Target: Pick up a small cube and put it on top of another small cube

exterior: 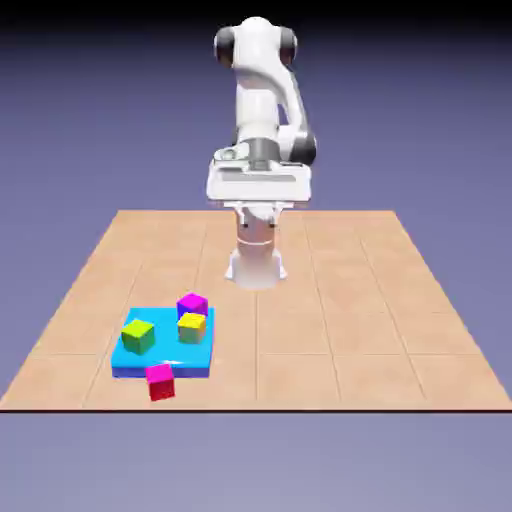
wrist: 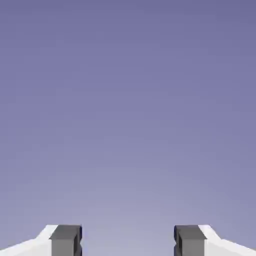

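The gripper (wrist: 128, 241) hung open and empty, and the crimson-pink cube (exterior: 160, 382) sat well below and out in front of it, beside the blue slab (exterior: 163, 369). It looked light and stiff; I'd have pinched opposite side faces, squarely.
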Robot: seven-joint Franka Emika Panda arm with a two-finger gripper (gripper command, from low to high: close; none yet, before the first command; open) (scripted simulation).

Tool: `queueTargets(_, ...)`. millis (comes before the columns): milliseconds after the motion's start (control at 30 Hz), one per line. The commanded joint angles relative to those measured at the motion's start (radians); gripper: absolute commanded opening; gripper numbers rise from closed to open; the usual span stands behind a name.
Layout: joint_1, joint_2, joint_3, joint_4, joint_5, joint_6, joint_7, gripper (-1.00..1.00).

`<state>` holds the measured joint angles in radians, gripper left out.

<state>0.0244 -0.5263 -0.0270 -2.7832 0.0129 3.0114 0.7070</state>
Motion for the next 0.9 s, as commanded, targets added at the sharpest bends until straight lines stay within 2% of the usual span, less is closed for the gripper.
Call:
queueTargets(0, 0.01, 0.036, -0.022, 0.022, 0.011, -0.021, -0.028, 0.0)
queueTargets(867, 0.277, 0.979, -0.604, 0.601, 0.289, -0.574, -0.761, 0.0)
